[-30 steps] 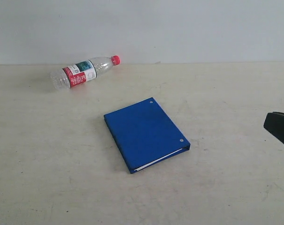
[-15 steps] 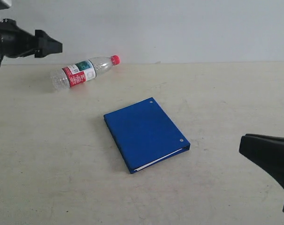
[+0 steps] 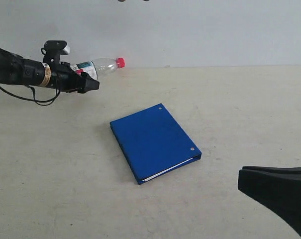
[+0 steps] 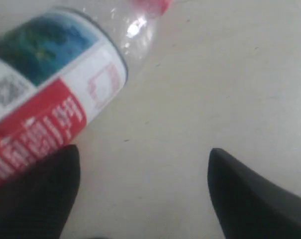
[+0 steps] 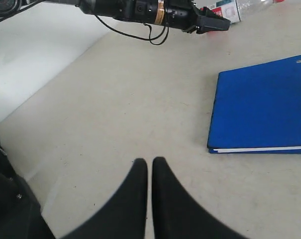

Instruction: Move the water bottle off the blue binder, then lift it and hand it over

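My left pincer (image 4: pixel 140 154) is open by the bottle (image 4: pixel 55 79), which looks light and slippery, so I should grab its middle.

The water bottle (image 3: pixel 103 65) (image 4: pixel 46 99) (image 5: pixel 230 10) is clear plastic with a red screw cap and a red, white and green label. It lies on its side near the far edge of the table (image 3: pixel 230 99), towards the left. Part of its body is hidden.

The blue binder (image 3: pixel 155 142) (image 5: pixel 262 102) is closed and lies flat mid-table, turned askew to the table edges. Two silver rivets show along one side and white pages at its near edge. It is well apart from the bottle.
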Tool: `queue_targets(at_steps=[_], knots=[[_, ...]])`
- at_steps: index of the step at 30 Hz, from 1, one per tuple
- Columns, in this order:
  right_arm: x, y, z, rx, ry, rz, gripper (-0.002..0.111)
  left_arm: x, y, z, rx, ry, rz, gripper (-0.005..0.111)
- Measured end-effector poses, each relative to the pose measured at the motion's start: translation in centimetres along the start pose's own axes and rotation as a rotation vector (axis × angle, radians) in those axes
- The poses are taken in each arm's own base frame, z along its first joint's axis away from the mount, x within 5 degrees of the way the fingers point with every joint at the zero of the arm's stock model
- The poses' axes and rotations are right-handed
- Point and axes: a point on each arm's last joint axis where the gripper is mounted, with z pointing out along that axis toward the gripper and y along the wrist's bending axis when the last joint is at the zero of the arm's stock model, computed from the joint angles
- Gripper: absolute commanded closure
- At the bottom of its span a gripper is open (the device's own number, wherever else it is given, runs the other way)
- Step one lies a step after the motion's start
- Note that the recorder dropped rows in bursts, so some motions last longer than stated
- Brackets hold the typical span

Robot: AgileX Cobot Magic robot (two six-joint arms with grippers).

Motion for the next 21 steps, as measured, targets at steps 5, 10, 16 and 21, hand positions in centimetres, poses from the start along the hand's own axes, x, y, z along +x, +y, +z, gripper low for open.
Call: queue_targets(at_steps=[5,10,16,21], knots=[[0.2,0.3,0.0,-0.036,0.019,0.008,0.109,0.8,1.4,0.4,-0.142,0.016,-0.005,0.040],[0.2,0.4,0.0,-0.042,0.023,0.017,0.109,-0.6,1.4,-0.5,-0.168,-0.010,0.022,0.040],[0.2,0.4,0.0,-0.042,0.023,0.019,0.109,-4.7,0.6,-3.3,-0.224,-0.062,0.431,0.040],[0.2,0.4,0.0,-0.042,0.023,0.041,0.109,-6.1,1.0,-2.3,-0.366,-0.030,0.737,0.040]])
